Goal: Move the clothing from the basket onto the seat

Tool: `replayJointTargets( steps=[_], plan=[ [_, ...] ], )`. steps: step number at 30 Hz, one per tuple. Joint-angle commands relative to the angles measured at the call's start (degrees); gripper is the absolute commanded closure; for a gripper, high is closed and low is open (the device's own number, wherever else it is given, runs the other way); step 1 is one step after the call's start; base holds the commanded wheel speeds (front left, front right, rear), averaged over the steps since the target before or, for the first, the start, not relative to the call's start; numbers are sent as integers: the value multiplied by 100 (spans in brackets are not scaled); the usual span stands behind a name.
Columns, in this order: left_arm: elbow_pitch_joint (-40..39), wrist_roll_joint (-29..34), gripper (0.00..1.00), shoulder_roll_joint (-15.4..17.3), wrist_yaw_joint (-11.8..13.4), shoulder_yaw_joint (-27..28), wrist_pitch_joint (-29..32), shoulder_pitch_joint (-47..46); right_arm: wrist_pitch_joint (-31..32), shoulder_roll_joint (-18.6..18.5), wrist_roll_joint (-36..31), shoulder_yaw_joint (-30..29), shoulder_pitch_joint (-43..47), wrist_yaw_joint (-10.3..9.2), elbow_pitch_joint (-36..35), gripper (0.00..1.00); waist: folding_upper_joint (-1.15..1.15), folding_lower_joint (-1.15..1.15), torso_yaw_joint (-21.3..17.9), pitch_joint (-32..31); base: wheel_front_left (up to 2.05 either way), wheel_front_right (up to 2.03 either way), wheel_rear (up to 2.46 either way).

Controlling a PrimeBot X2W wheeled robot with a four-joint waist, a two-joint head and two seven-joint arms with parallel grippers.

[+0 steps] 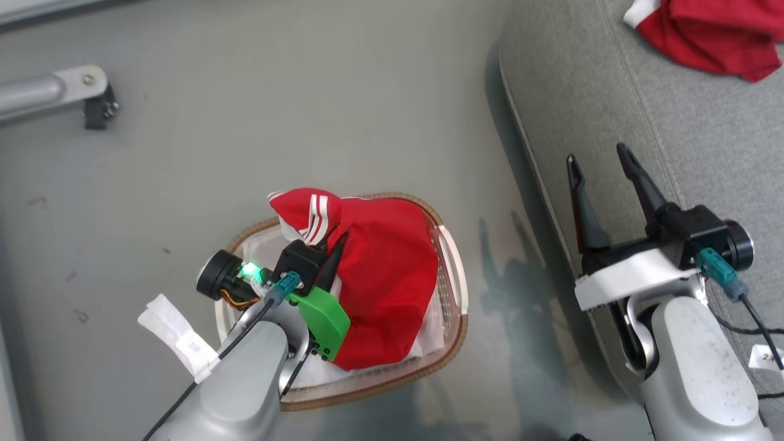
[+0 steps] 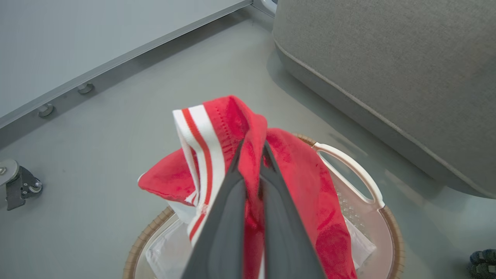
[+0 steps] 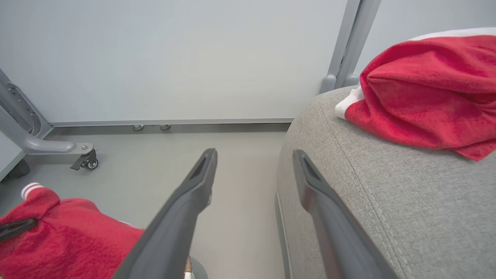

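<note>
Grey floor (image 1: 275,122) holds the basket (image 1: 451,288); over it the left gripper (image 2: 252,147) pinches a red garment (image 1: 386,275), with the seat (image 1: 612,92) off to its right, by the spread right gripper (image 1: 597,153).

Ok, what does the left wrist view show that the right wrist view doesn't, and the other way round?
Left wrist view, not the right wrist one: the basket's white handle and liner, and a close look at the left tool shut on a fold of the striped red garment. Right wrist view, not the left: the right tool, open and empty, and a second red garment lying on the seat. Both: the striped red garment, the grey seat, the floor and a caster wheel.
</note>
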Motion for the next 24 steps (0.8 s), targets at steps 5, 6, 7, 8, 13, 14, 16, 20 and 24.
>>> replayJointTargets(
  steps=[5,6,7,8,13,14,16,20,24],
  plan=[
    [-564,100,100,260,-11,-194,-2,-82,-14,-21,-88,-88,417,-8,98,0,0,0,537,-1192,0,0,0],
    [-674,125,100,317,-12,-239,-2,-159,-14,-22,-98,-105,482,-8,114,0,0,0,559,-1307,0,0,0],
    [-744,126,100,349,-11,-271,-2,-208,-14,-21,-104,-118,538,-8,124,0,0,0,576,-1395,0,0,0],
    [-841,121,100,395,-11,-316,-2,-276,-14,-22,-118,-136,593,-8,139,0,0,0,592,-1495,0,0,0],
    [-1178,66,100,549,-5,-560,-2,-698,-14,-21,-163,-245,868,-8,182,0,0,0,682,-1973,0,0,0],
    [-1210,52,100,585,-5,-615,-2,-782,-14,-20,-167,-253,910,-8,187,0,0,0,695,-2033,0,0,0],
    [-1253,9,100,662,-4,-760,-2,-992,-14,-19,-189,-248,993,-8,189,0,0,0,714,-2171,0,0,0],
    [-1293,-106,100,749,-4,-1071,-2,-1443,-13,-20,-205,-186,1086,-8,205,0,0,0,726,-2380,0,0,0],
    [-1254,-219,100,842,-2,-1345,-2,-1891,-13,-20,-222,-68,1083,-8,212,0,0,0,714,-2527,0,0,0]
  ],
)
